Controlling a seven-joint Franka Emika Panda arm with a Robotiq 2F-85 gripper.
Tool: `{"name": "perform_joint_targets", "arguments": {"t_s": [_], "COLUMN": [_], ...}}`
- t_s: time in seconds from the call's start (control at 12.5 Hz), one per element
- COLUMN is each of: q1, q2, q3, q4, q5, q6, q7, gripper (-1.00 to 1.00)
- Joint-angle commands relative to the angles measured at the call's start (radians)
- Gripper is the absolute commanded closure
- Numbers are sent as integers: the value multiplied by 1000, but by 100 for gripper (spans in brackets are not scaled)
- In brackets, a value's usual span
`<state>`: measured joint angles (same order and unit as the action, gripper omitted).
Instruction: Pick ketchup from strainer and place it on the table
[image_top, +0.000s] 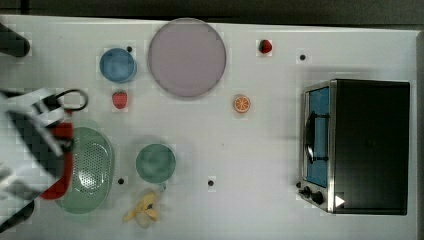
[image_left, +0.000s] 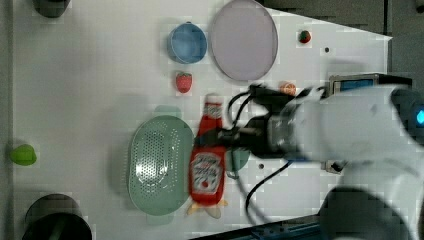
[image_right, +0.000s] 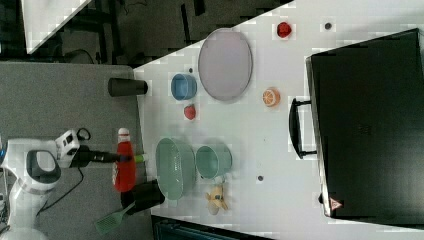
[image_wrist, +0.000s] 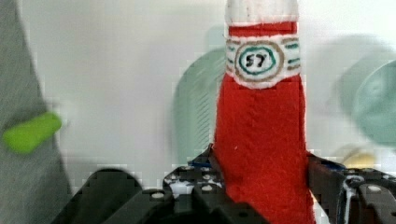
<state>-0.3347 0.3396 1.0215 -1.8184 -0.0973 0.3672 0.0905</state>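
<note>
Claw (image_left: 220, 136) clamped on ketchup bottle (image_left: 206, 162) at mid-body, one finger on each side as seen in the wrist view. Bottle held clear of pale green strainer (image_left: 157, 165), beside strainer rim in the left view, above white table (image_left: 90, 90). Long axis crosswise to the claw fingers, cap pointing away from wrist camera. Next, by judgement: lower onto bare table surface clear of strainer and teal bowl (image_top: 155, 163), then release.
</note>
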Motion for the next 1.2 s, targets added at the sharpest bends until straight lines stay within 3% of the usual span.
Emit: {"name": "perform_joint_targets", "arguments": {"t_s": [0.08,0.4,0.8,1.2], "q1": [-151,-283,-396,-469], "q2": [-29,-63,-72,-70], "q3": [-17,-42,-87,-154], "q4": [59,54,39,-138], "q5": [-10,-63,-133,-133], "q6": [-45,-158,-174,-5], "q7": [-135,-226,-484,-560], "gripper": [-13,-13,-13,-13]}}
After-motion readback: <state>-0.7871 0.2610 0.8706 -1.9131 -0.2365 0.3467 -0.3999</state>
